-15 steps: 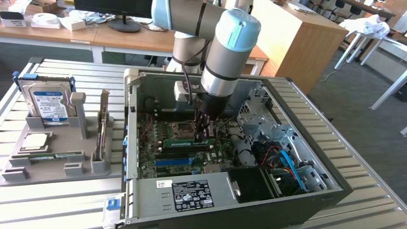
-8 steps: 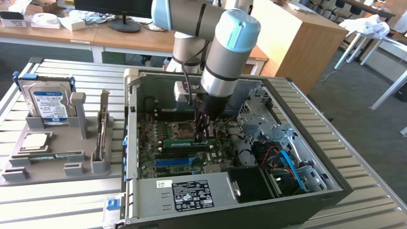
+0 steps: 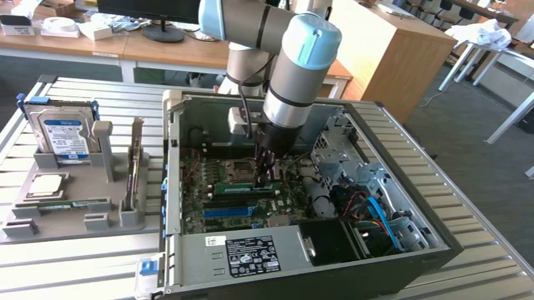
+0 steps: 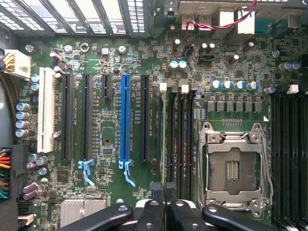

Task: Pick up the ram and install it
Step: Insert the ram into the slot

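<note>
- The gripper (image 3: 269, 177) is seen lowered into the open computer case (image 3: 172, 162), over the motherboard (image 4: 110, 139).
- Its fingers (image 4: 155, 192) are drawn together and clamped on the upper edge of the ram (image 3: 240, 187).
- The ram is stood on edge at the bank of black memory slots (image 4: 177, 139), between the empty processor socket (image 4: 234, 168) and the long blue slot (image 4: 125, 115).
- In the wrist view, the ram is seen edge-on as a thin green line running out from between the fingertips.
</note>
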